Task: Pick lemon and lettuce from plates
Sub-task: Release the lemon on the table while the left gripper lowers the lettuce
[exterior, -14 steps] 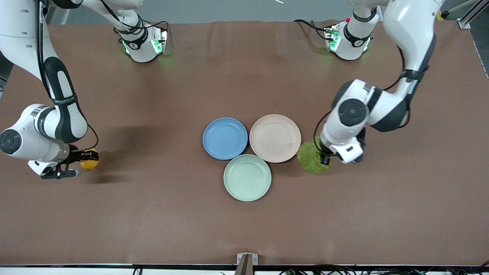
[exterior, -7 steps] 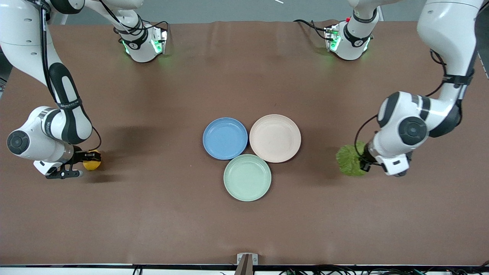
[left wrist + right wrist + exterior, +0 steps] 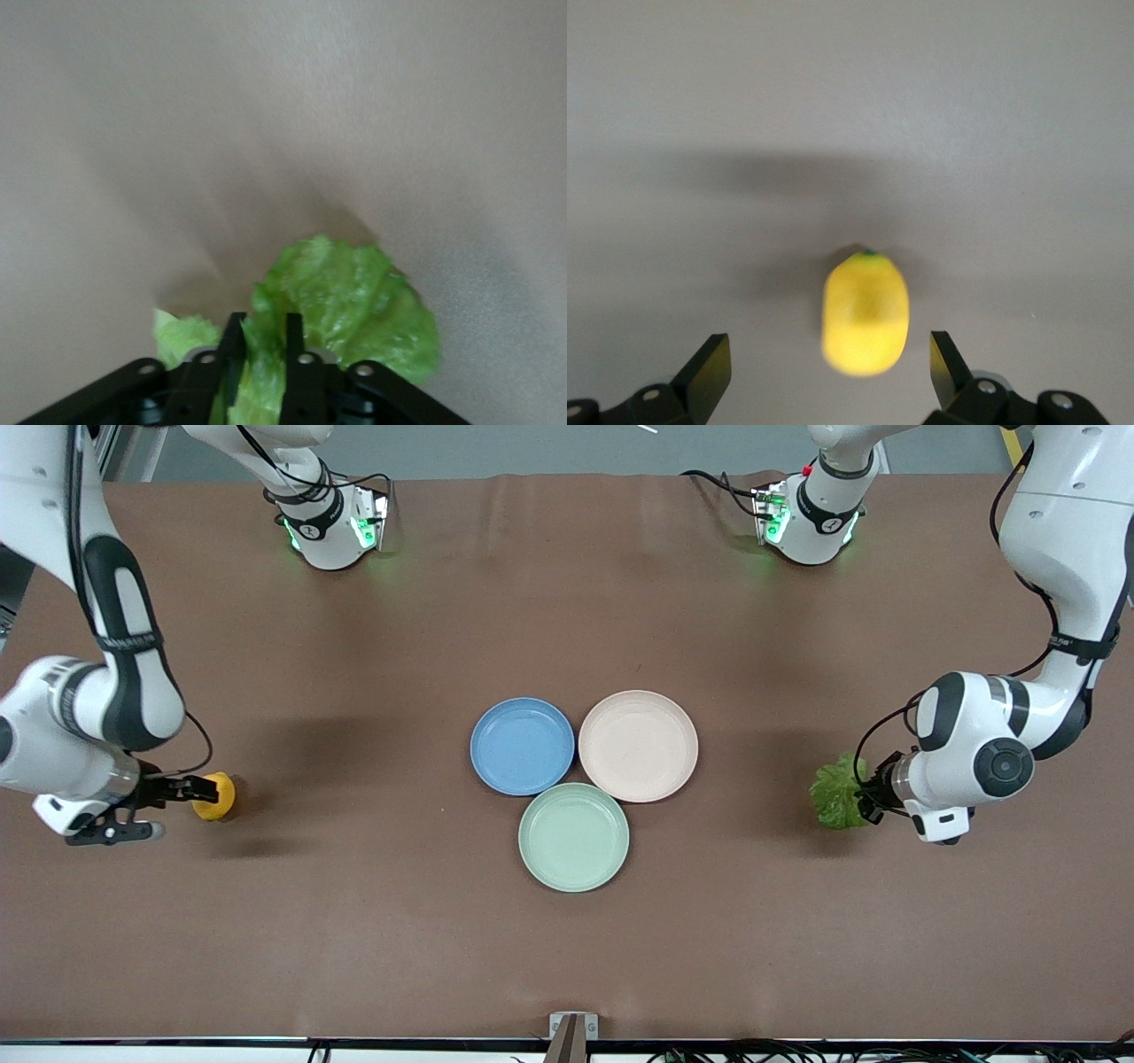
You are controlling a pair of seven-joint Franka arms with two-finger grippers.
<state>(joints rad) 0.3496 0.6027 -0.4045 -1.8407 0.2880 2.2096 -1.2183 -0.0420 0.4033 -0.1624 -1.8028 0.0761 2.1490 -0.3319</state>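
The lemon (image 3: 214, 796) lies on the brown counter (image 3: 354, 921) toward the right arm's end, well apart from the plates. The right end effector (image 3: 164, 808) is well above the counter and the lemon, its fingers spread wide; in the right wrist view the lemon (image 3: 866, 312) sits between the two fingertips (image 3: 709, 366) with clear space on each side, touching neither, and lies a little ahead of the right end effector (image 3: 830, 372). Toward the left arm's end of the counter, the left end effector (image 3: 870, 802) is clamped on the lettuce (image 3: 837, 792), which sticks out from it toward the plates. The left wrist view shows the left end effector (image 3: 263, 341) with its fingers close together and the crinkly green lettuce (image 3: 354, 305) pinched between them, most of the leaf fanning out past the fingertips (image 3: 233, 332) over bare counter; whether the leaf's lower edge touches the surface cannot be told. At the middle of the counter the blue plate (image 3: 522, 745) and the cream-beige plate (image 3: 638, 745) sit side by side, rims touching or nearly so, both holding nothing, with a mint green plate (image 3: 573, 836) just nearer to the front camera between them.
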